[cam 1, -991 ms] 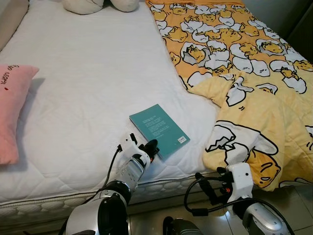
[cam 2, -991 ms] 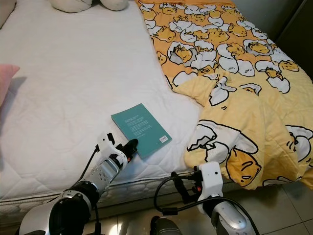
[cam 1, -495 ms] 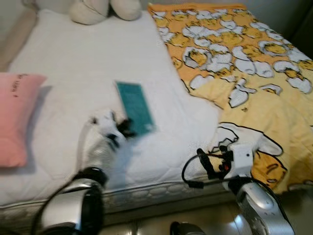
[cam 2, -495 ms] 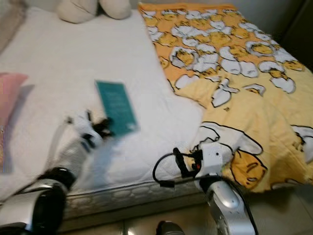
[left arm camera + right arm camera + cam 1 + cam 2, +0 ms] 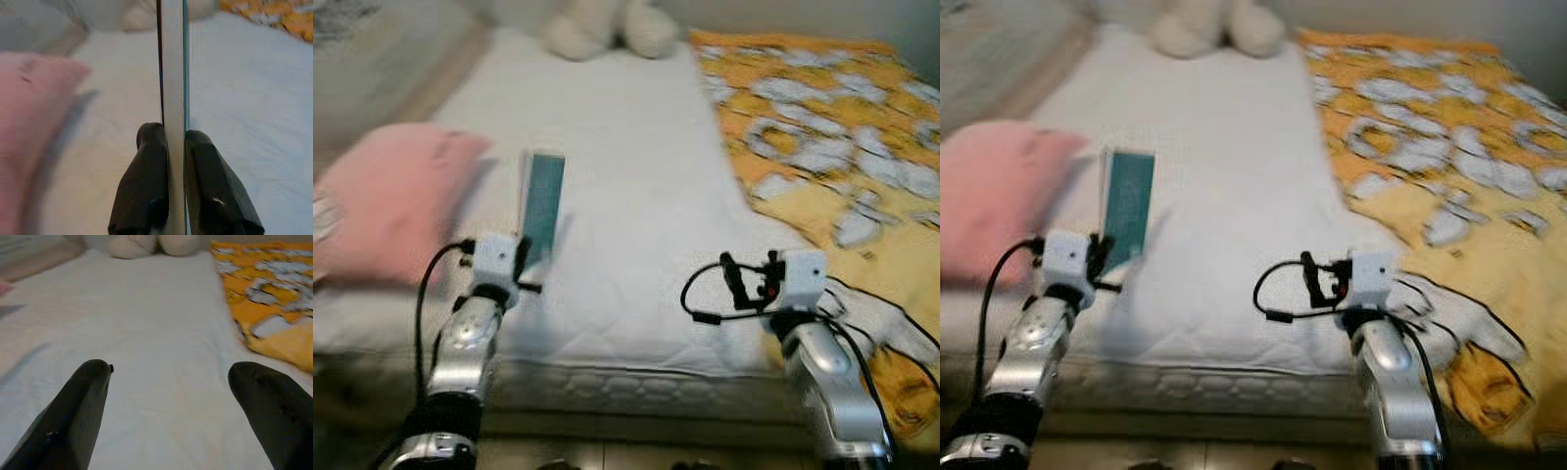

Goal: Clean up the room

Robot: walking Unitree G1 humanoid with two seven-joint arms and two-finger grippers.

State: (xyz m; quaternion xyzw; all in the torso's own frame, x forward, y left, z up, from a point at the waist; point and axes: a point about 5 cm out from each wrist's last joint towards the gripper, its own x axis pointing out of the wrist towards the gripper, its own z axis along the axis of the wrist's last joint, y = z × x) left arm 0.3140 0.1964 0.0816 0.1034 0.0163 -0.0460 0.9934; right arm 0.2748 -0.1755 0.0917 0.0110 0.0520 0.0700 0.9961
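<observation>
Gripping book (image 5: pixel 542 204) | left gripper (image 5: pixel 174 147) | upright, long axis away

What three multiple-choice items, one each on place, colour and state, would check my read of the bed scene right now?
1. Where is the pink pillow?
A. left of the held book
B. on the patterned quilt
C. on the floor

2. What colour is the book cover?
A. red
B. teal
C. black

3. How is the right claw?
A. shut on the book
B. shut on a cable
C. open over the white mattress

Answers: 1 A, the pillow lies on the robot's left; 2 B, the cover shows teal; 3 C, its fingers stand wide apart while the left claw pinches the book.
</observation>
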